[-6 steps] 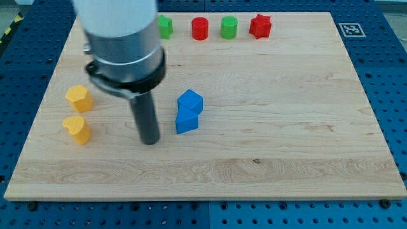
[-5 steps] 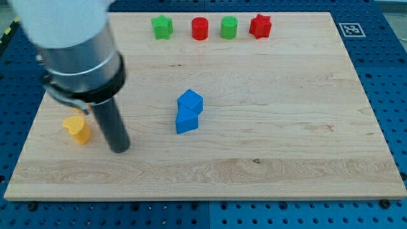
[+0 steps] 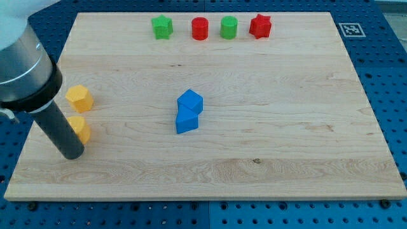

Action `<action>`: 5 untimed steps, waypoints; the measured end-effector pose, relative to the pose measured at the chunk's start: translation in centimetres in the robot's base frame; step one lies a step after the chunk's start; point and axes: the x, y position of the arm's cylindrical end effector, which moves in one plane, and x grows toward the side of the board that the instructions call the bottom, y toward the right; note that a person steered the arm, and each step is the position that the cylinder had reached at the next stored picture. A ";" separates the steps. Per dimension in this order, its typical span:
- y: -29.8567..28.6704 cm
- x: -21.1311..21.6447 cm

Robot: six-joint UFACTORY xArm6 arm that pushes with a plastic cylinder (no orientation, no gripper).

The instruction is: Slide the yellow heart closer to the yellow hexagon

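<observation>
While beside the yellow heart (image 3: 81, 129) on pale wood, my tip (image 3: 72, 154), a smooth dark jawless end effector, empty

Left part of the yellow heart (image 3: 82, 129) is hidden behind the rod (image 3: 60, 130). Arm's big grey body (image 3: 22, 60) is cut off at the view's top & left edge.
</observation>
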 end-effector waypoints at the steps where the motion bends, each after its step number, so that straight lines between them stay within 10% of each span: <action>1: 0.9 -0.7; 5: 0.4 -1.6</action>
